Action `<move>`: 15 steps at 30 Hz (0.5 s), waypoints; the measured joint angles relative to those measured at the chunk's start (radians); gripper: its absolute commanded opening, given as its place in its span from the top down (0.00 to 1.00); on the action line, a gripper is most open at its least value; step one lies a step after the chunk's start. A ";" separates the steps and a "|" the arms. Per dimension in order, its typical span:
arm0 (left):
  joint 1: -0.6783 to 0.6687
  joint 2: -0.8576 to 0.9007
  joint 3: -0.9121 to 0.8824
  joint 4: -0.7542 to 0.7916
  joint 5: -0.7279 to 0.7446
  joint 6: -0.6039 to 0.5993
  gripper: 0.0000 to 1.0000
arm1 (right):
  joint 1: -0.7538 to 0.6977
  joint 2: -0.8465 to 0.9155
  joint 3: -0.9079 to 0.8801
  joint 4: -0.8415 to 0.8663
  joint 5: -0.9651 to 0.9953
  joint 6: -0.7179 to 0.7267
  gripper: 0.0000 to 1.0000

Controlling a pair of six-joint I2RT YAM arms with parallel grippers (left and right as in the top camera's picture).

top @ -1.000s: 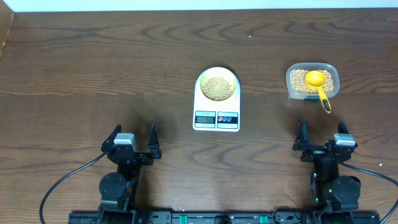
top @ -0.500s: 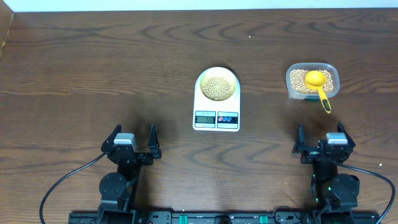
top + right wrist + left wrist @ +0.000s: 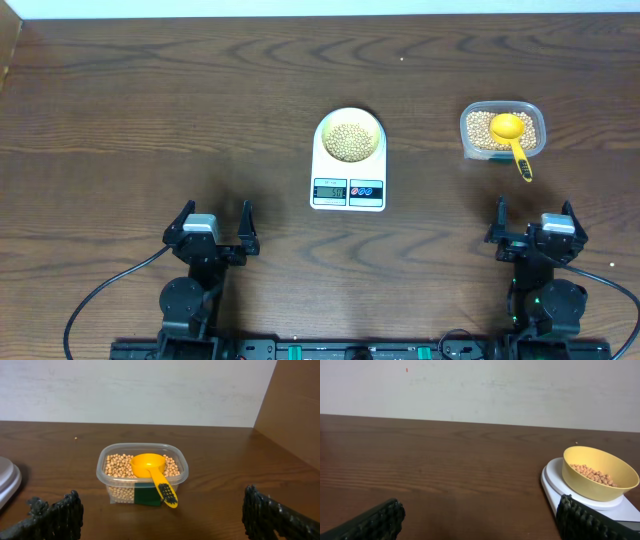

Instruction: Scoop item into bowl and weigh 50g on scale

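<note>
In the middle of the overhead frame, the bowl [image 3: 322,128] stands on the scale [image 3: 348,191], with beans [image 3: 349,141] inside it. At the upper right, a clear container [image 3: 466,120] holds more beans and a yellow scoop [image 3: 514,145], its handle over the lower rim. Near the bottom edge of the table [image 3: 150,100], the left claw [image 3: 216,212] and right claw [image 3: 535,210] are both spread wide, holding nothing.

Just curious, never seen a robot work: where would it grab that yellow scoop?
Probably the scoop by its handle, which juts over the container rim toward the right gripper; come from that near side, since its cup lies in the beans.
</note>
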 measured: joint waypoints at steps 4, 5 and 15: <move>0.000 0.000 0.000 0.000 0.000 0.000 0.01 | 0.000 0.000 0.000 0.000 0.000 0.001 0.01; 0.000 0.000 0.000 0.000 0.000 0.000 0.01 | 0.000 0.000 0.000 0.000 0.001 0.005 0.01; 0.000 0.000 0.000 0.000 0.000 0.000 0.01 | 0.000 0.000 0.000 0.002 0.018 0.022 0.01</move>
